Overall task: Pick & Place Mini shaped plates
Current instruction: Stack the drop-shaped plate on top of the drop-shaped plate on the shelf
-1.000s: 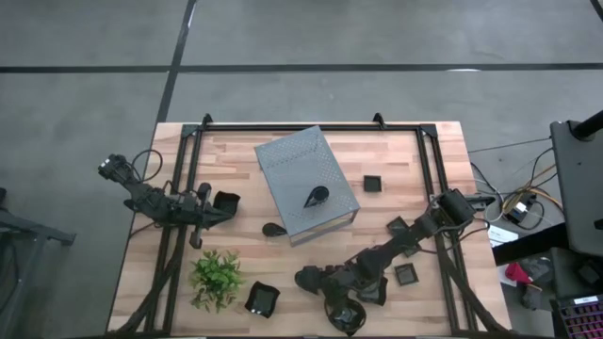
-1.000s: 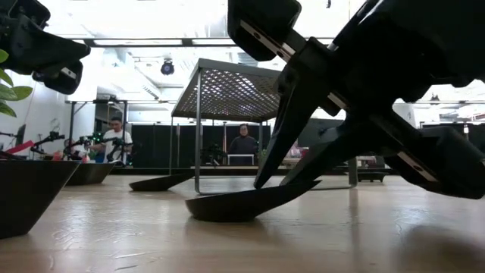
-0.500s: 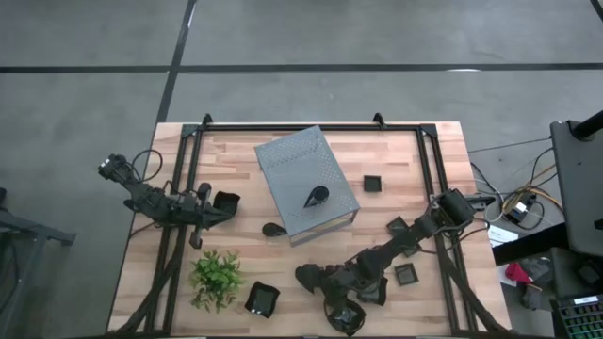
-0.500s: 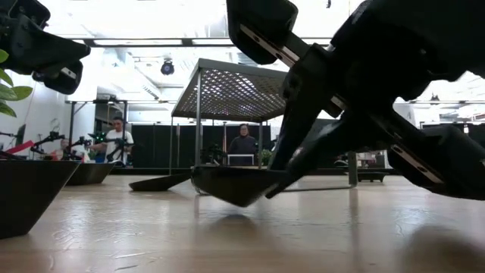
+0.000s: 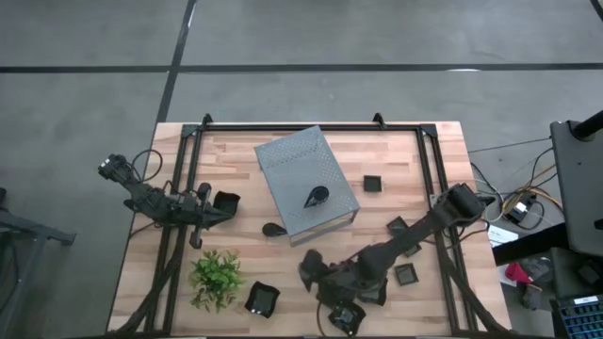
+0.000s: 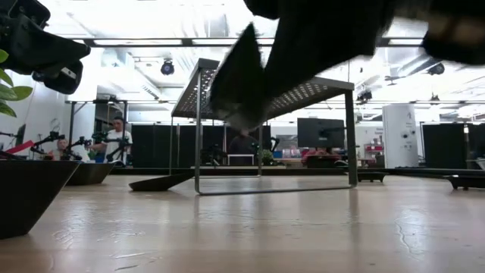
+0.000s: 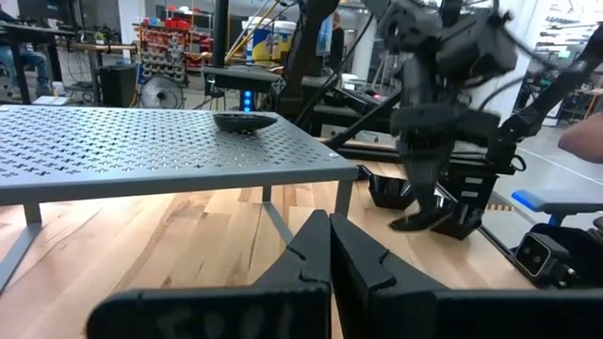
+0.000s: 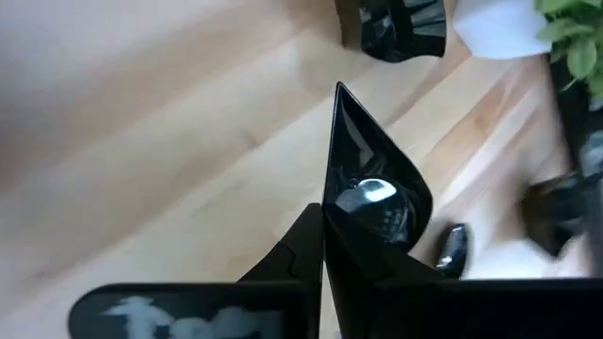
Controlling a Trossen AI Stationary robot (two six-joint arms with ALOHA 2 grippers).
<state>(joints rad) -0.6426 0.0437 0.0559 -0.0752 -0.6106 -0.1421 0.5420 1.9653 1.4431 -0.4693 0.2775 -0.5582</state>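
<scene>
Lifted off the bench [image 5: 236, 141] now, the leaf-shaped plate [image 8: 372, 193] hangs in the air, pinched by the right gripper [image 5: 311, 270] fingers near the front edge. At the left side, the left gripper [image 5: 209, 213] keeps its fingers pressed together beside a square plate [image 5: 226, 201].

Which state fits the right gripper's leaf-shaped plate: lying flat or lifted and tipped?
Lifted and tipped: the leaf-shaped plate hangs point-up from the shut right gripper, clear of the table.

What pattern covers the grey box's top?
A grid of small perforations across the grey box, clearest in the left wrist view.
</scene>
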